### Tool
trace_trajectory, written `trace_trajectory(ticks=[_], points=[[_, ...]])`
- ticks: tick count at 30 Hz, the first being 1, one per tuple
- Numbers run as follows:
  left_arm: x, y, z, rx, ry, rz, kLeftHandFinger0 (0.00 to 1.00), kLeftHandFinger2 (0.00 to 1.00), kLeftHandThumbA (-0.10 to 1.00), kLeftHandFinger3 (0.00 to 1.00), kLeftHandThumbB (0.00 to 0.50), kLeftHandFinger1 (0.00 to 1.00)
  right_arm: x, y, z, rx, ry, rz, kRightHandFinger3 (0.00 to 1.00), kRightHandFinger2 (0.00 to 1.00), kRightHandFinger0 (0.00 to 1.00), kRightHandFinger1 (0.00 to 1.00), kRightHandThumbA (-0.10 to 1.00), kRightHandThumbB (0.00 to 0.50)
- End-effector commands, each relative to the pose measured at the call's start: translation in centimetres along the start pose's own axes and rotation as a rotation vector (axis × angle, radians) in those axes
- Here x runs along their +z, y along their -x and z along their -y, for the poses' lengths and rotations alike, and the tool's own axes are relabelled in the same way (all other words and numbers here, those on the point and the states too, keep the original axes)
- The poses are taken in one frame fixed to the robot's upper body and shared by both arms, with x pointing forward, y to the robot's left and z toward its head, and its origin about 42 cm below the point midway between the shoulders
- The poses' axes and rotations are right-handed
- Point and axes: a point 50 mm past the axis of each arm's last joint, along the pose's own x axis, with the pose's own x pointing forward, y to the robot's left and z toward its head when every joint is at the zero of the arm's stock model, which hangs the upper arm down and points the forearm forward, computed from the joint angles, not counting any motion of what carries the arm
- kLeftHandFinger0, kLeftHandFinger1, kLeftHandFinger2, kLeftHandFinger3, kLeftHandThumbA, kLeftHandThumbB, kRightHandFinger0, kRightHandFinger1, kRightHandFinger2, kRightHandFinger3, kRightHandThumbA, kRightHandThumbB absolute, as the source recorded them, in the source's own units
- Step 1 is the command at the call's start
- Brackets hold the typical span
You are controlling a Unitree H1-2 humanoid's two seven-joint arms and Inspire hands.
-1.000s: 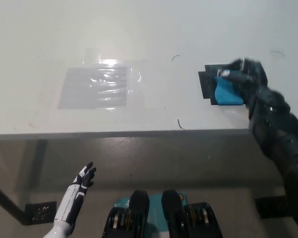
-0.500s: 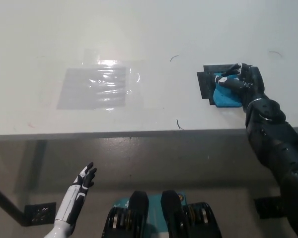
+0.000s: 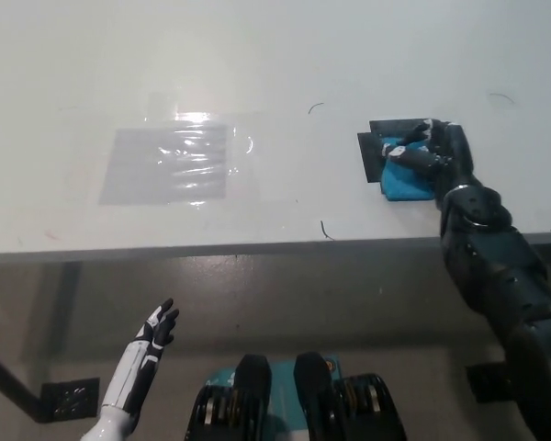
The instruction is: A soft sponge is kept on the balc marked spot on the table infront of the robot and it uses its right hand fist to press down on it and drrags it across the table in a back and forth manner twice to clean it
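We look steeply down on a white table (image 3: pixel 257 55), and the job appears to be at its very beginning. Our black right hand (image 3: pixel 432 152) lies on top of the blue sponge (image 3: pixel 404 181), fingers curled over it, though we cannot tell whether they are fully balled into a fist or how hard they press. The sponge sits on the black marked spot (image 3: pixel 372 152) near the table's right front edge, overlapping the mark's near side, so we judge that no stroke across the surface has carried it away from its starting place; both back-and-forth passes seem to remain ahead. Our white left hand (image 3: pixel 156 328) rests low at the left, below the table edge, fingers spread and holding nothing. Well to the left of the sponge, a clear glossy patch of film or tape (image 3: pixel 170 163) lies flat on the tabletop, catching the light; a sweep in that direction could reach it. A few thin dark curved marks (image 3: pixel 324 229) dot the surface near the sponge. Nothing upright stands in the way of dragging.
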Motion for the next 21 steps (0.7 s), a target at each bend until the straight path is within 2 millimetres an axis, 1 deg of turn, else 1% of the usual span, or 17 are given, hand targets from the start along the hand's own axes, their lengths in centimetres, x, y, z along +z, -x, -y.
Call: trace_trajectory(ticks=[1, 2, 4, 5, 6, 7, 8, 9, 11, 12, 14, 16, 17, 19, 20, 21], points=[[0.8, -0.4, -0.2, -0.005, -0.001, 0.049, 1.00, 1.00, 1.00, 1.00, 0.097, 1.00, 1.7, 0.6, -6.7, 0.158, -0.031, 0.010, 0.22, 0.34, 0.00, 0.05, 1.00, 0.141], [0.8, -0.4, -0.2, -0.004, -0.007, 0.053, 1.00, 1.00, 1.00, 1.00, 0.080, 1.00, 2.0, 0.8, -7.6, 0.178, -0.042, 0.021, 0.20, 0.33, 0.00, 0.04, 1.00, 0.136], [0.6, 0.0, -0.1, -0.007, -0.008, 0.050, 1.00, 1.00, 1.00, 1.00, 0.067, 1.00, 2.2, 1.3, -9.4, 0.215, -0.031, 0.040, 0.16, 0.30, 0.00, 0.02, 1.00, 0.138], [0.5, 0.2, -0.1, -0.009, -0.006, 0.044, 1.00, 1.00, 1.00, 1.00, 0.074, 1.00, 2.4, 1.7, -10.8, 0.246, -0.005, 0.073, 0.16, 0.29, 0.00, 0.03, 1.00, 0.111], [0.4, 0.3, -0.1, -0.011, -0.006, 0.042, 1.00, 1.00, 1.00, 1.00, 0.077, 1.00, 2.4, 1.9, -11.3, 0.252, -0.003, 0.074, 0.16, 0.29, 0.00, 0.04, 1.00, 0.136], [0.3, 0.5, 0.0, -0.013, -0.007, 0.035, 1.00, 1.00, 1.00, 1.00, 0.087, 1.00, 2.5, 2.3, -12.7, 0.270, -0.007, 0.077, 0.14, 0.27, 0.00, 0.03, 1.00, 0.140], [0.1, 0.9, 0.0, -0.015, -0.007, 0.028, 1.00, 1.00, 1.00, 1.00, 0.091, 1.00, 2.2, 2.5, -13.0, 0.275, -0.009, 0.075, 0.12, 0.25, 0.00, 0.02, 1.00, 0.140], [-0.1, 1.1, 0.2, -0.017, -0.008, 0.024, 1.00, 1.00, 1.00, 1.00, 0.086, 1.00, 2.4, 2.9, -14.0, 0.298, -0.005, 0.092, 0.12, 0.26, 0.00, 0.05, 1.00, 0.133], [-0.2, 1.3, 0.3, -0.018, 0.000, 0.022, 1.00, 1.00, 1.00, 1.00, 0.083, 1.00, 2.5, 3.1, -14.6, 0.311, 0.001, 0.104, 0.09, 0.25, 0.00, 0.06, 1.00, 0.131], [-0.3, 1.4, 0.3, -0.019, 0.005, 0.021, 1.00, 1.00, 1.00, 1.00, 0.079, 1.00, 2.6, 3.3, -15.0, 0.323, -0.004, 0.111, 0.09, 0.23, 0.00, 0.04, 1.00, 0.134], [-0.4, 1.4, 0.3, -0.017, -0.002, 0.022, 1.00, 1.00, 1.00, 1.00, 0.094, 1.00, 2.7, 3.5, -15.7, 0.334, -0.010, 0.117, 0.09, 0.22, 0.00, 0.03, 1.00, 0.111], [-0.4, 1.5, 0.3, -0.021, -0.015, 0.025, 1.00, 1.00, 1.00, 1.00, 0.078, 1.00, 2.8, 3.6, -16.0, 0.338, -0.010, 0.110, 0.07, 0.22, 0.00, 0.02, 1.00, 0.119], [-0.4, 1.5, 0.3, -0.021, -0.017, 0.024, 1.00, 1.00, 1.00, 1.00, 0.078, 1.00, 2.8, 3.6, -16.0, 0.339, -0.009, 0.110, 0.07, 0.22, 0.00, 0.03, 1.00, 0.118], [-0.4, 1.5, 0.4, -0.020, -0.009, 0.021, 1.00, 1.00, 1.00, 1.00, 0.064, 1.00, 2.4, 3.6, -15.7, 0.333, 0.002, 0.108, 0.10, 0.25, 0.00, 0.04, 1.00, 0.098], [-0.4, 1.5, 0.4, -0.019, -0.006, 0.019, 1.00, 1.00, 1.00, 1.00, 0.064, 1.00, 2.2, 3.5, -15.4, 0.330, 0.004, 0.104, 0.12, 0.27, 0.00, 0.04, 1.00, 0.096], [-0.4, 1.6, 0.4, -0.018, -0.004, 0.018, 1.00, 1.00, 1.00, 1.00, 0.072, 1.00, 2.1, 3.4, -15.1, 0.326, 0.004, 0.098, 0.16, 0.31, 0.00, 0.07, 1.00, 0.087]])
